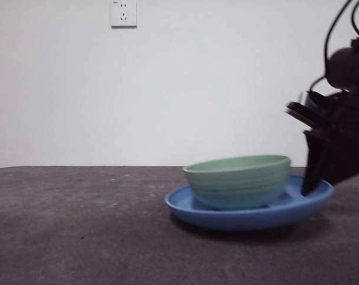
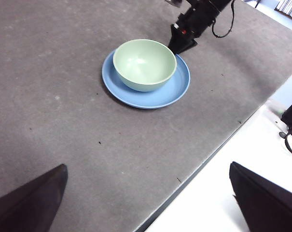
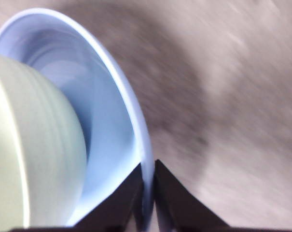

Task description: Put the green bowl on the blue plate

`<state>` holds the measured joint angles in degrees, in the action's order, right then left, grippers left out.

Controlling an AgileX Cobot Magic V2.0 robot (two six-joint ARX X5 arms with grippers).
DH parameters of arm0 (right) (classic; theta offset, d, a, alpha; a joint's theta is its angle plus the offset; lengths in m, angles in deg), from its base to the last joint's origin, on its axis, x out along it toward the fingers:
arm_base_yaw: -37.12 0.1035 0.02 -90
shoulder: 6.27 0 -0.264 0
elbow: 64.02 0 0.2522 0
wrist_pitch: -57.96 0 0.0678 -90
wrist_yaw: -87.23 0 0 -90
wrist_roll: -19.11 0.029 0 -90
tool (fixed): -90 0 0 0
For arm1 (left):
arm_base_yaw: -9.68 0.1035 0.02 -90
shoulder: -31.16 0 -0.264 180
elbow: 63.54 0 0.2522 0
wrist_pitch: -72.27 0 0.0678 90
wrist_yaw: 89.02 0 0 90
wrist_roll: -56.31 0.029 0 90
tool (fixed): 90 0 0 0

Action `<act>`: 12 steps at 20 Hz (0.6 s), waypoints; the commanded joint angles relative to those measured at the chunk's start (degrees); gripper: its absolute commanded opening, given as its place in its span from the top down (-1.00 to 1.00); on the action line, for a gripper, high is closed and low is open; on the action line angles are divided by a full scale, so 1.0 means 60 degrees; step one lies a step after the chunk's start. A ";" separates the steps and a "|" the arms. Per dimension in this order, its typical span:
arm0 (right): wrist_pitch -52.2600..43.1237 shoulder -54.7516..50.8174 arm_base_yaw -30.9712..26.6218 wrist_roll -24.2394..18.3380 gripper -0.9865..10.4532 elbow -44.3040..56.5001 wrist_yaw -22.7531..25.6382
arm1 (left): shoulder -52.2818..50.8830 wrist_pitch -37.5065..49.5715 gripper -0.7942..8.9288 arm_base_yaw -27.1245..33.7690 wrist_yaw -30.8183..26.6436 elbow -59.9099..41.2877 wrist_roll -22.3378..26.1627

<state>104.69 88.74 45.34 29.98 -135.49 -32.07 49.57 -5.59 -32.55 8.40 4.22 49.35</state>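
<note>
The green bowl (image 1: 238, 178) sits upright inside the blue plate (image 1: 244, 218) on the dark table, right of centre in the front view. My right gripper (image 1: 313, 184) comes in from the right and is shut on the plate's rim. In the right wrist view its gripper (image 3: 148, 193) has one jaw on each side of the plate's rim (image 3: 131, 121), with the bowl (image 3: 30, 145) close beside. My left gripper (image 2: 147, 166) is open and empty, well above the table and away from the bowl (image 2: 145, 65) and plate (image 2: 153, 98). The left wrist view also shows the right gripper (image 2: 182, 45) at the plate's edge.
The grey table (image 1: 78, 225) stretches to the left of the plate. Its edge (image 2: 208, 159) runs near the left gripper, with a white surface (image 2: 223, 203) beyond. A wall outlet (image 1: 123, 13) is on the white wall behind.
</note>
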 commanded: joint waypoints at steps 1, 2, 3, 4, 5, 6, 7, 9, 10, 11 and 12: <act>0.0018 0.0066 0.0474 0.0495 0.81 -0.0634 -0.0117 | 0.0044 0.0113 -0.32 -0.0051 -0.0022 0.0091 0.0000; 0.0015 0.0066 0.0703 0.0630 0.81 -0.0849 -0.0117 | 0.0040 0.0109 -0.32 -0.0051 -0.0022 0.0091 0.0000; 0.0007 0.0066 0.0929 0.0732 0.81 -0.1060 -0.0117 | 0.0040 0.0109 -0.32 -0.0051 -0.0022 0.0091 0.0000; -0.0033 0.0066 0.1129 0.0874 0.81 -0.1224 -0.0117 | 0.0040 0.0109 -0.32 -0.0051 -0.0022 0.0091 0.0000; -0.0102 0.0076 0.1366 0.1089 0.81 -0.1388 -0.0113 | 0.0040 0.0109 -0.32 -0.0051 -0.0022 0.0091 0.0000; -0.0208 0.0080 0.1577 0.1231 0.81 -0.1479 -0.0113 | 0.0040 0.0113 -0.32 -0.0051 -0.0022 0.0091 0.0000; -0.0375 0.0087 0.1796 0.1395 0.81 -0.1512 -0.0106 | 0.0044 0.0113 -0.32 -0.0051 -0.0022 0.0091 0.0004; -0.0688 0.0186 0.2160 0.1708 0.81 -0.1526 -0.0106 | 0.0040 0.0117 -0.32 -0.0051 -0.0022 0.0091 0.0000; -0.0831 0.0328 0.2342 0.1825 0.81 -0.1526 -0.0113 | 0.0040 0.0117 -0.32 -0.0051 -0.0022 0.0091 0.0000; -0.0914 0.0463 0.2473 0.1880 0.81 -0.1526 -0.0113 | 0.0040 0.0117 -0.32 -0.0051 -0.0022 0.0091 0.0000; -0.1024 0.0659 0.2623 0.1938 0.81 -0.1526 -0.0109 | 0.0040 0.0117 -0.32 -0.0051 -0.0022 0.0091 0.0000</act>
<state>99.05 91.14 60.69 40.08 -143.51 -32.31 49.57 -5.59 -32.55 8.40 4.22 49.35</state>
